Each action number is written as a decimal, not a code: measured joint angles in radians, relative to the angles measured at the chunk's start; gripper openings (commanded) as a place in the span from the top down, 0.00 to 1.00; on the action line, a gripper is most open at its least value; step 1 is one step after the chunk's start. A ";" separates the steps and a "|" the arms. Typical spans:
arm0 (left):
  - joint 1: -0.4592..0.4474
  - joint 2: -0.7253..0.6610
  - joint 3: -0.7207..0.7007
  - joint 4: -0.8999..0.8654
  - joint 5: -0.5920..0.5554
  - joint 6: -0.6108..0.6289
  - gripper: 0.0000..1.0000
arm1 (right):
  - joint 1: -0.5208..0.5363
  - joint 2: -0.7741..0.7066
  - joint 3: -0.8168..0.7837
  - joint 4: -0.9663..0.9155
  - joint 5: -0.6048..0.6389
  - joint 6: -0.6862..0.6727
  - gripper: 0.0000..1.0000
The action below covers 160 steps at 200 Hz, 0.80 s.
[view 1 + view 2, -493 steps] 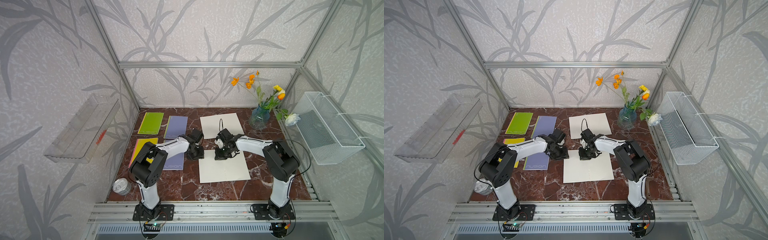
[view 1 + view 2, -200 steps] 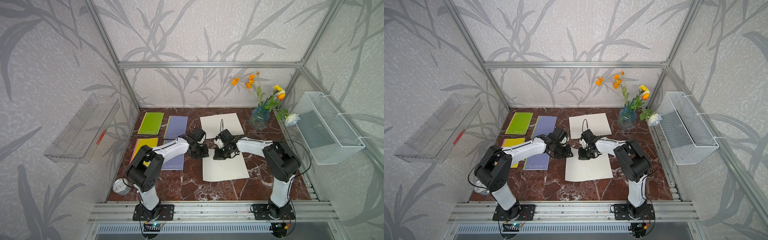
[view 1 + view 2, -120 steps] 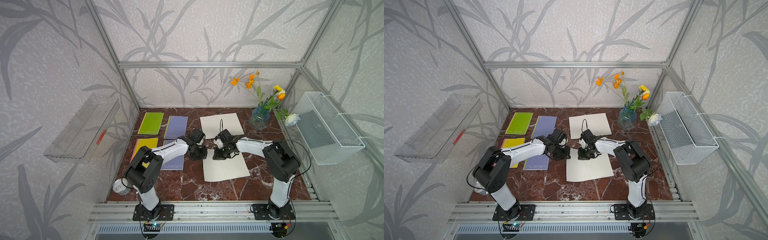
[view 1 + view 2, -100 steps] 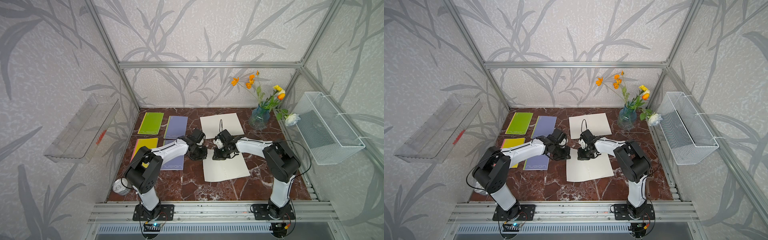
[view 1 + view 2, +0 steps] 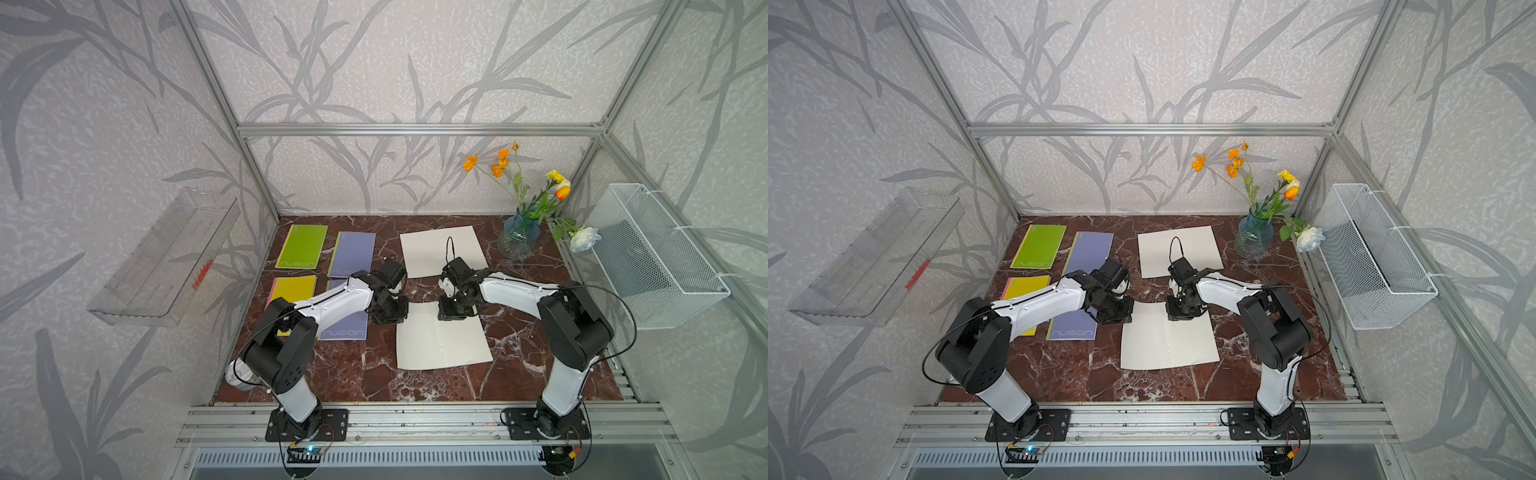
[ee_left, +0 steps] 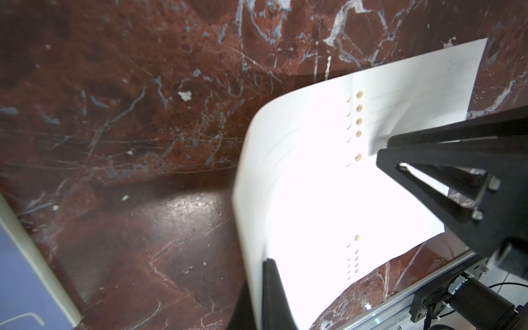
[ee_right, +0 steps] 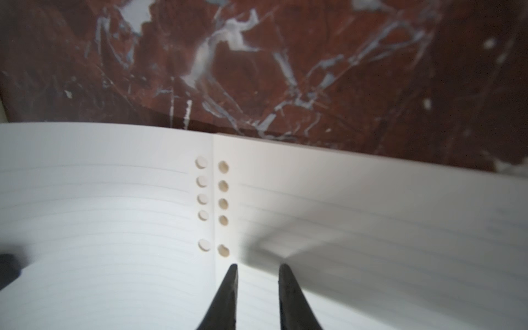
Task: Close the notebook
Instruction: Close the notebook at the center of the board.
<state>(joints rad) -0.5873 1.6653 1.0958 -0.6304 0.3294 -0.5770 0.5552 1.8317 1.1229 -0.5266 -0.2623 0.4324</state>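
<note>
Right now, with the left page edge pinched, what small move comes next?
Probably sweep the left gripper up and over toward the spine holes: it is shut on the near notebook page, already curling off the table, while the right gripper, slightly parted, rests beside the spine.

Leaf-patterned walls [image 5: 374, 75] enclose a red marble table [image 5: 415, 382].

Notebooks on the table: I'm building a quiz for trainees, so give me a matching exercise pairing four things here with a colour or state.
Things:
1. nearest notebook
2. far-left corner notebook
3. vase
4. left fingers

Colour or state:
A. blue glass
B. green cover, closed
C. shut on a lifted page edge
D. open, lined white pages up

Pairs: 1-D, 2-B, 3-A, 4-C
</note>
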 measured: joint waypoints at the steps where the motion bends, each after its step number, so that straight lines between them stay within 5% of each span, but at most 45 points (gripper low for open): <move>1: 0.001 -0.001 0.000 -0.002 0.000 0.001 0.96 | 0.000 -0.001 0.000 -0.001 0.001 0.000 0.73; 160: 0.202 -0.008 0.056 -0.139 0.003 0.151 0.97 | -0.038 -0.093 -0.115 -0.047 0.056 -0.033 0.69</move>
<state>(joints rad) -0.3851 1.6573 1.1519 -0.7696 0.3328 -0.4255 0.5175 1.7382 1.0080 -0.5739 -0.2066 0.3992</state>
